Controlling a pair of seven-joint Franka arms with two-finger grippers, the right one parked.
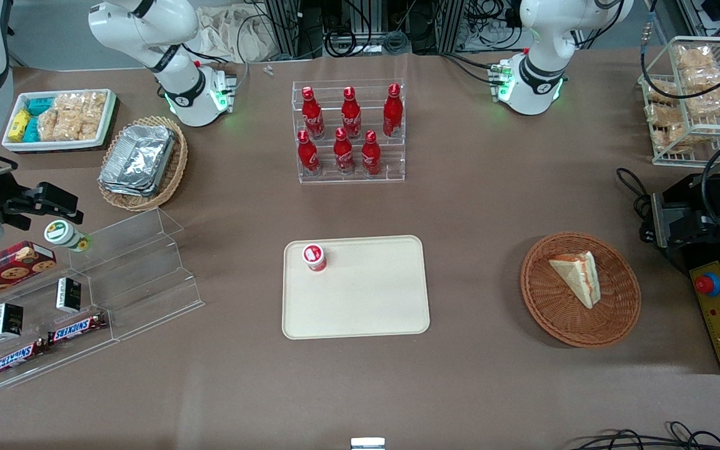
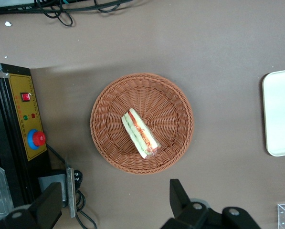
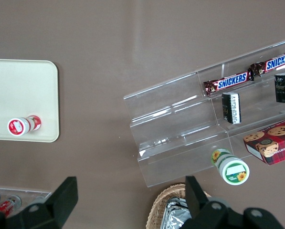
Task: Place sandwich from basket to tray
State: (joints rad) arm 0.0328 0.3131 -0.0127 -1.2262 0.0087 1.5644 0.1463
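Observation:
The sandwich, a pale wedge with red and green filling, lies in the reddish-brown wicker basket toward the working arm's end of the table. In the left wrist view the sandwich lies on its side near the middle of the basket. My gripper hangs open and empty well above the table, over a spot just outside the basket's rim, farther from the front camera than the basket. The cream tray lies mid-table, and its edge shows in the left wrist view.
A small red-lidded cup stands on the tray's corner. A black and yellow control box with a red button and cables sit beside the basket. A rack of red bottles stands farther back.

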